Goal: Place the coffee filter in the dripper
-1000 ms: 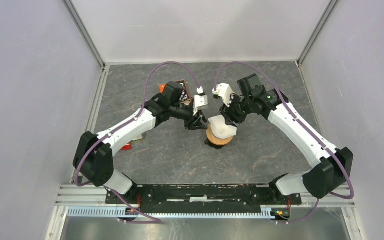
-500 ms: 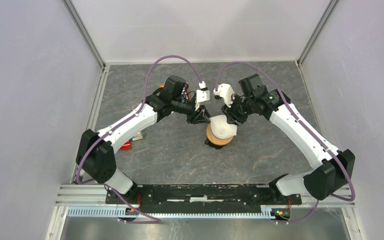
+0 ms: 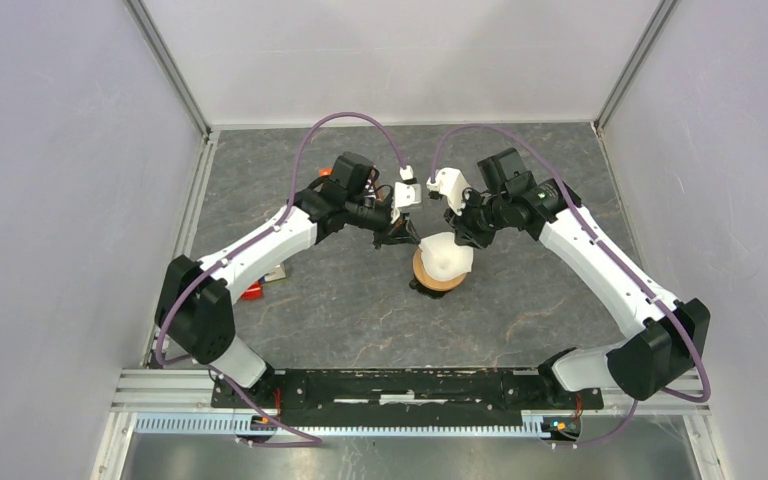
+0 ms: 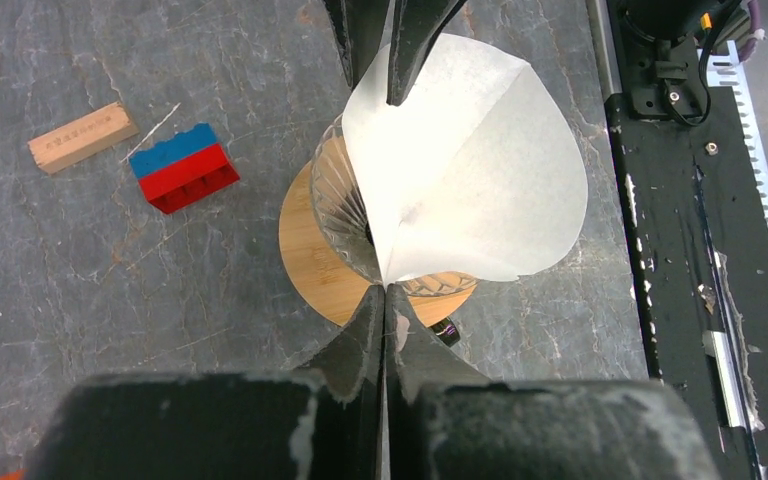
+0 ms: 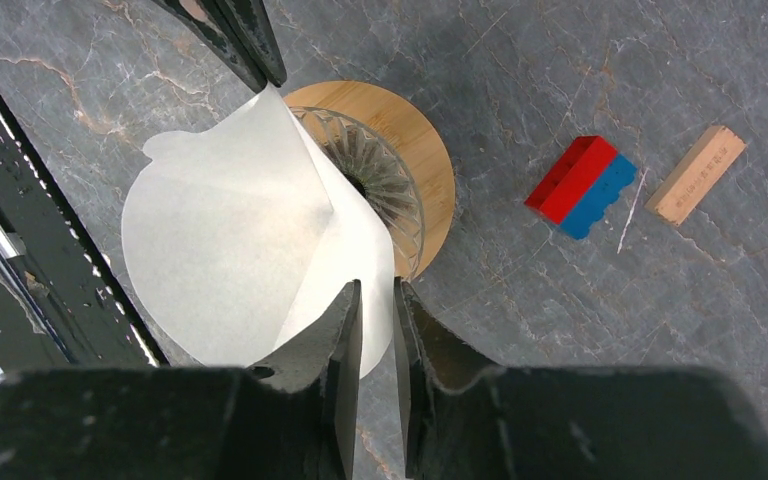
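The coffee filter [image 3: 445, 258], a white paper cone, is partly spread open and is held above the dripper [image 3: 428, 283]. The dripper is a ribbed glass funnel on a round wooden collar [image 4: 310, 245]. My left gripper [image 4: 384, 290] is shut on the filter's [image 4: 470, 180] near corner, above the dripper's rim. My right gripper [image 5: 377, 285] is slightly open. Its fingers straddle the filter's [image 5: 230, 230] opposite edge, with white paper showing in the gap. The filter hides most of the funnel [image 5: 385, 185]. Both grippers meet over the dripper in the top view, left [image 3: 410, 238] and right [image 3: 457, 238].
A red-and-blue brick [image 4: 183, 168] and a small wooden block [image 4: 82, 137] lie on the grey stone floor to the left of the dripper. An orange object [image 3: 325, 172] sits behind the left arm. A black rail [image 4: 700, 200] runs along the near edge. Walls enclose three sides.
My left gripper has barely moved from the filter's edge at the dripper. The filter has spread from a flatter fold into an open cone. The right arm has hardly moved.
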Controlling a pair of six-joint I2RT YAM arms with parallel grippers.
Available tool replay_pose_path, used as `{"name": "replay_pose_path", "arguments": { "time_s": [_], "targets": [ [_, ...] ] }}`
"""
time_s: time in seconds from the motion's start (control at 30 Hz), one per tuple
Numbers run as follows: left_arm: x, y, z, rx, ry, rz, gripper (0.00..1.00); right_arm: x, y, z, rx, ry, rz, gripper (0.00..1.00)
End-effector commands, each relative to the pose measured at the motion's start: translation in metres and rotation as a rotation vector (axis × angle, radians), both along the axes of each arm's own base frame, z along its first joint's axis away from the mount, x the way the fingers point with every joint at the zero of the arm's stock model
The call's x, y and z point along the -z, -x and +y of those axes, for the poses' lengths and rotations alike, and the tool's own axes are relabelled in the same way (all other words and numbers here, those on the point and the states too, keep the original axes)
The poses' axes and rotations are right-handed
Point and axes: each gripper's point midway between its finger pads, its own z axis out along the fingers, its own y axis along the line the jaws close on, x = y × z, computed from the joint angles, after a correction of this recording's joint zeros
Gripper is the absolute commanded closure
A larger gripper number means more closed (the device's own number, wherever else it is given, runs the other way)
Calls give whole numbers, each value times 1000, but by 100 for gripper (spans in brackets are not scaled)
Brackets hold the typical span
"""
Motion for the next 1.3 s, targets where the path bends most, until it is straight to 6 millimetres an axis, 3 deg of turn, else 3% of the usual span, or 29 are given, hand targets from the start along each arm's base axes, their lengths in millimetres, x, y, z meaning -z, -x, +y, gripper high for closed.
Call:
{"name": "replay_pose_path", "arguments": {
  "time_s": [0.0, 0.57, 0.77, 1.0, 1.17, 1.27],
  "targets": [
    [-10, 2, -8, 55, 31, -35, 98, -4, 2, 2, -14, -24, -5, 77],
    [8, 2, -3, 33, -11, -65, 98, 19, 3, 3, -21, -24, 9, 92],
    [17, 0, -1, 29, -34, -83, 98, 14, -5, 5, 0, -32, -20, 93],
    [20, -1, 0, 26, -42, -94, 98, 2, -12, 5, 14, -41, -68, 87],
    [14, -3, 0, 25, -36, -110, 98, 0, -12, 4, 10, -34, -72, 75],
    [9, -4, -1, 22, -34, -116, 83, -5, -13, 1, 16, -32, -91, 69]
  ]
}}
